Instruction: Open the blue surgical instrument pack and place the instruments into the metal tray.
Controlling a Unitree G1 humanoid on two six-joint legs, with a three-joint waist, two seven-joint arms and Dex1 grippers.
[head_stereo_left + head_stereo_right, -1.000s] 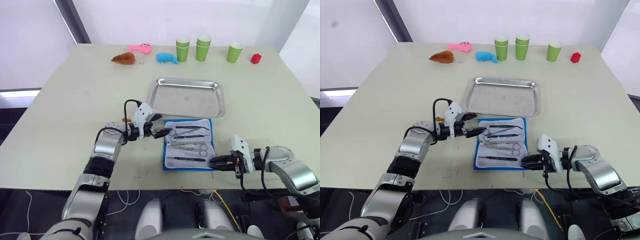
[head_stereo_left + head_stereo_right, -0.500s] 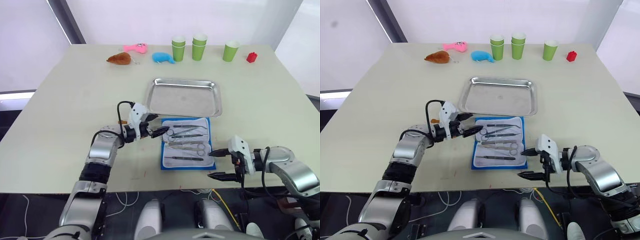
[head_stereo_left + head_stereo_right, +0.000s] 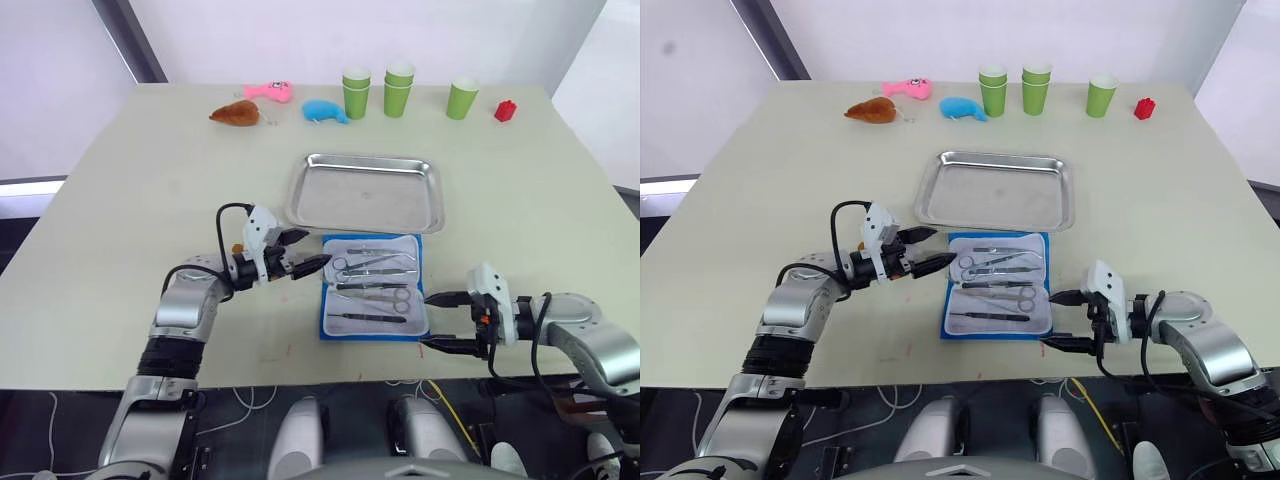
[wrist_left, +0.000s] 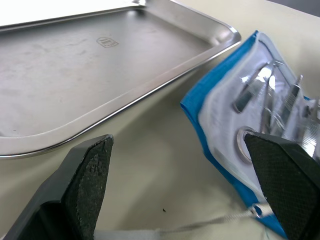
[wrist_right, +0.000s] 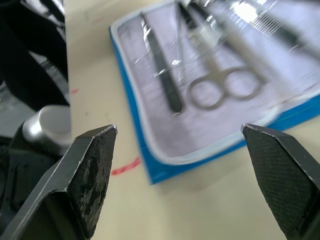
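The blue surgical instrument pack (image 3: 374,286) lies open on the counter (image 3: 150,180), just before the metal tray (image 3: 365,192). My left gripper (image 3: 305,262) and right gripper (image 3: 432,322) flank it, jaws released.

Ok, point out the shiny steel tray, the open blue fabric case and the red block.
shiny steel tray (image 3: 365,160): left eye view, far rim.
open blue fabric case (image 3: 375,333): left eye view, near border.
red block (image 3: 505,110): left eye view, centre.

Bright, even daylight, soft shadows; glare on the metal tray (image 3: 365,192), right wrist view motion-blurred
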